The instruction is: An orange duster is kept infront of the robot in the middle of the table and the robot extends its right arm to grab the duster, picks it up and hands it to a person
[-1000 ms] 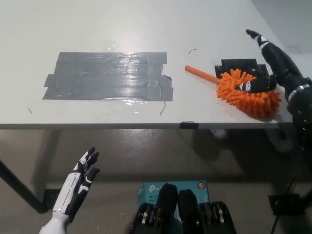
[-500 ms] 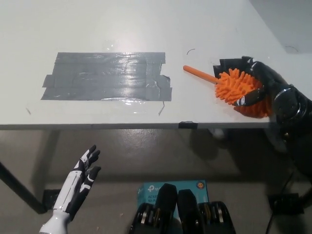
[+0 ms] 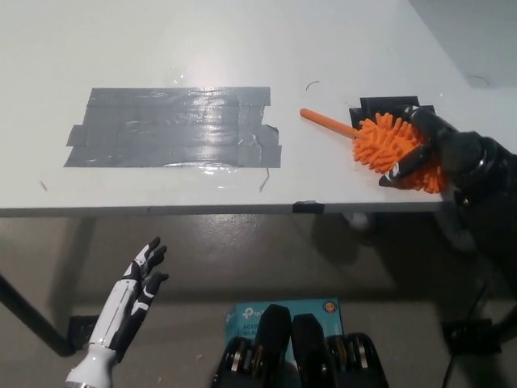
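Note:
The orange duster [image 3: 388, 145] lies on the white table [image 3: 242, 48] at its right side, near the front edge. Its thin orange handle [image 3: 325, 121] points back and to the left. My black right hand [image 3: 432, 149] is open around the fluffy head, not yet gripping it. The duster still rests on the table. My white left hand [image 3: 133, 295] hangs below the table edge at the lower left, fingers apart and holding nothing.
A large patch of grey tape [image 3: 174, 127] covers the table's middle left. A black patch [image 3: 388, 105] lies under and behind the duster head. A blue box [image 3: 279, 311] sits on the floor below the table.
My right hand has come down over the duster and its fingers are still open around the orange head. The camera has shifted slightly. The left hand stays where it was.

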